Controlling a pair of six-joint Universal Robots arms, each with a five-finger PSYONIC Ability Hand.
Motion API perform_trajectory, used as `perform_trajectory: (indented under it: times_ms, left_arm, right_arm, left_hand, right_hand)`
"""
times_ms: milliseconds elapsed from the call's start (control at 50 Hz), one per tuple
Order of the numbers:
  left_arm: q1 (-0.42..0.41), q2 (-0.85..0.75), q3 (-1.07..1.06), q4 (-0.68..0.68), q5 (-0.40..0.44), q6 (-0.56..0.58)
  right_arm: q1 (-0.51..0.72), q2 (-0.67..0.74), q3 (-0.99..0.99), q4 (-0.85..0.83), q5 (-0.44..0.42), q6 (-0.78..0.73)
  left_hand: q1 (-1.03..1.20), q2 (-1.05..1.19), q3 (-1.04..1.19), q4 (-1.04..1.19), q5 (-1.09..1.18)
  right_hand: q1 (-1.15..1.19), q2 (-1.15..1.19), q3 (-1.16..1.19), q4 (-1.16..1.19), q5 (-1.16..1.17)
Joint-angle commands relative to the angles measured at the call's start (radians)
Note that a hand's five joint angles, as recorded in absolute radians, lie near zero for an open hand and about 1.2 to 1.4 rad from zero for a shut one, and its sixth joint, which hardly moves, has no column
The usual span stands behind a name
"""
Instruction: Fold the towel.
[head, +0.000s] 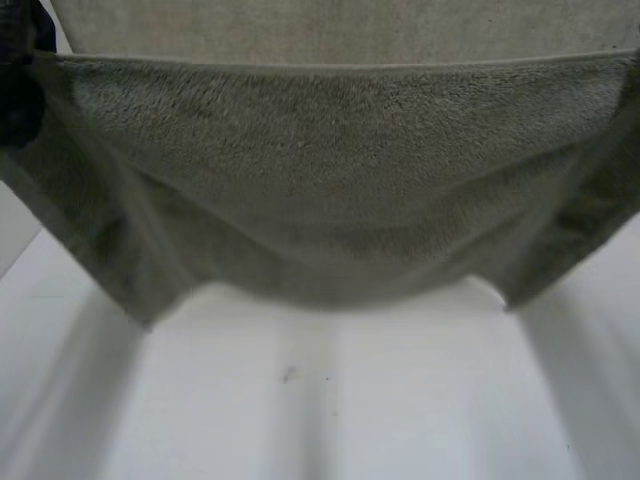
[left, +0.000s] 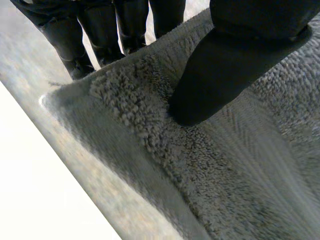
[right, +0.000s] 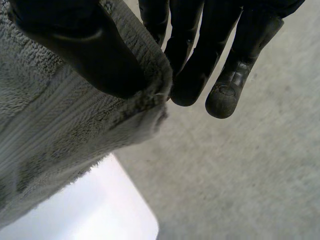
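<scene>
The grey-green towel (head: 330, 180) hangs lifted above the white table (head: 330, 400), its upper edge stretched straight across the head view and its middle sagging. At that edge's left end is my left hand (head: 18, 90). In the left wrist view its thumb (left: 225, 65) presses on the towel (left: 225, 175) near a corner, with the fingers (left: 75, 40) behind the edge, pinching the cloth. In the right wrist view my right hand's thumb (right: 100, 55) lies over the towel (right: 50, 130) at its other corner, and the fingers (right: 200, 60) close against it from behind.
Bare white table (head: 300, 430) lies below the hanging towel. The table's rounded corner (right: 125, 215) is beneath my right hand, with grey floor (right: 250, 175) beyond it. A table edge (left: 30, 190) runs beside my left hand.
</scene>
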Motion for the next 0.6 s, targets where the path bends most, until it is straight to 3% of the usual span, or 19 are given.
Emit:
perform_trajectory:
  times_ms: [20, 60, 180, 280, 320, 400, 480, 600]
  left_arm:
    - [0.0, -0.238, 0.049, -0.077, 0.003, 0.008]
    - [-0.002, -0.293, 0.065, -0.08, 0.003, 0.009]
    - [-0.003, -0.546, 0.222, -0.092, 0.003, 0.028]
    - [-0.005, -0.648, 0.414, -0.092, 0.001, 0.067]
    - [-0.005, -0.657, 0.488, -0.077, 0.001, 0.065]
    - [-0.006, -0.648, 0.667, 0.053, -0.007, 0.004]
    - [-0.003, -0.619, 0.701, 0.166, -0.007, -0.073]
    - [0.012, -0.551, 0.637, 0.264, -0.013, -0.211]
  right_arm:
    - [-0.016, 0.188, -0.112, 0.189, 0.0, -0.126]
    - [-0.014, 0.258, -0.133, 0.2, 0.021, -0.201]
    - [0.016, 0.401, -0.235, 0.193, 0.035, -0.208]
    - [0.102, 0.547, -0.463, 0.137, 0.1, -0.177]
    - [0.148, 0.614, -0.662, 0.016, 0.153, -0.125]
    - [0.151, 0.617, -0.759, -0.17, 0.178, -0.03]
    - [0.148, 0.553, -0.743, -0.375, 0.184, 0.115]
    - [0.137, 0.518, -0.649, -0.314, 0.178, 0.154]
  left_hand:
    - [0.21, 0.179, 0.179, 0.178, 0.198]
    - [0.21, 0.179, 0.179, 0.178, 0.198]
    - [0.21, 0.179, 0.179, 0.178, 0.198]
    - [0.21, 0.179, 0.179, 0.178, 0.198]
    - [0.21, 0.179, 0.179, 0.178, 0.198]
    - [0.21, 0.179, 0.179, 0.178, 0.198]
    - [0.21, 0.179, 0.179, 0.178, 0.198]
    - [0.21, 0.179, 0.179, 0.178, 0.198]
  right_hand:
    - [0.066, 0.068, 0.062, 0.058, 0.054]
    - [0.066, 0.068, 0.062, 0.058, 0.054]
    - [0.066, 0.068, 0.062, 0.058, 0.054]
    - [0.066, 0.068, 0.062, 0.058, 0.054]
    - [0.066, 0.068, 0.062, 0.058, 0.054]
    - [0.066, 0.068, 0.062, 0.058, 0.054]
    - [0.066, 0.068, 0.062, 0.058, 0.054]
    - [0.066, 0.068, 0.062, 0.058, 0.054]
